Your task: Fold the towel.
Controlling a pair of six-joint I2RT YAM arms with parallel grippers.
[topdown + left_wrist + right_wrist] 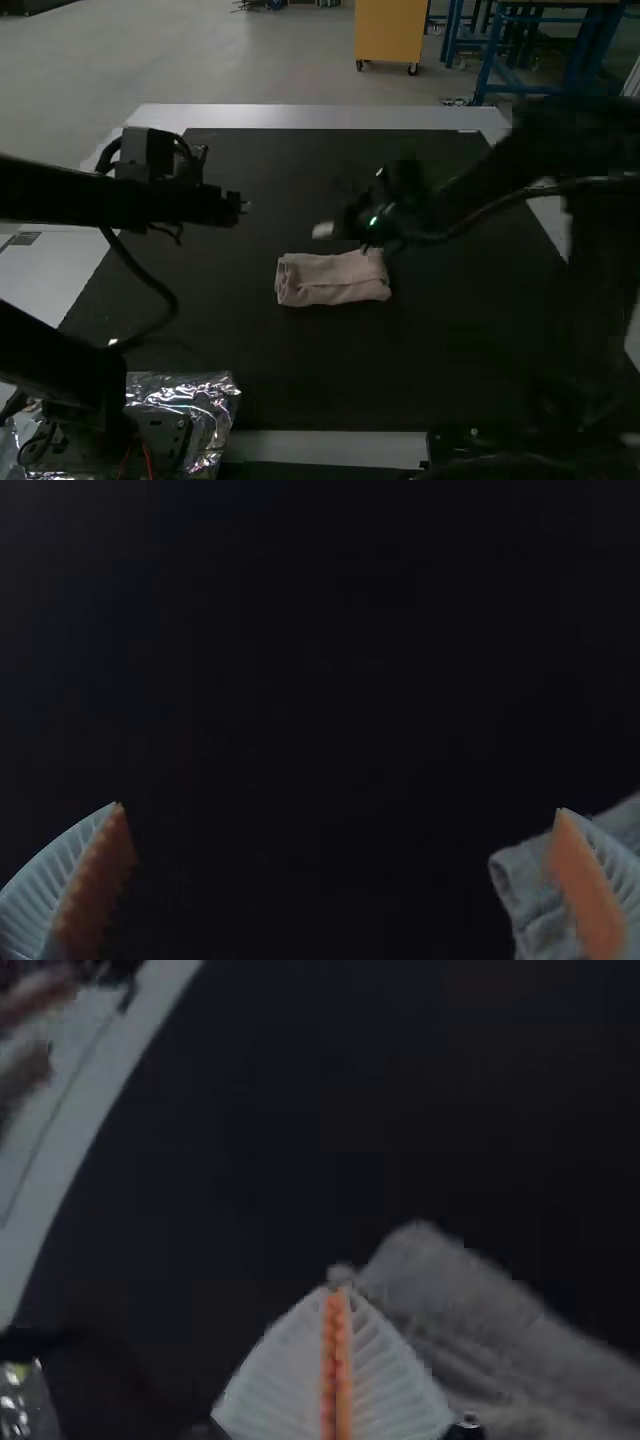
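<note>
A pinkish towel lies folded into a compact, layered rectangle on the dark tabletop. Left of it and farther back is my left gripper. My right gripper is just beyond the towel's far edge. In the left wrist view my left gripper stands open with nothing between its fingers, a corner of the towel partly behind one finger. In the right wrist view my right gripper is shut, its orange pads together, beside the towel; a small grey nub shows at its tips.
The dark table mat has a pale border. Crumpled silver foil lies by the left arm's base at the near edge. A cable hangs in a loop from the left arm.
</note>
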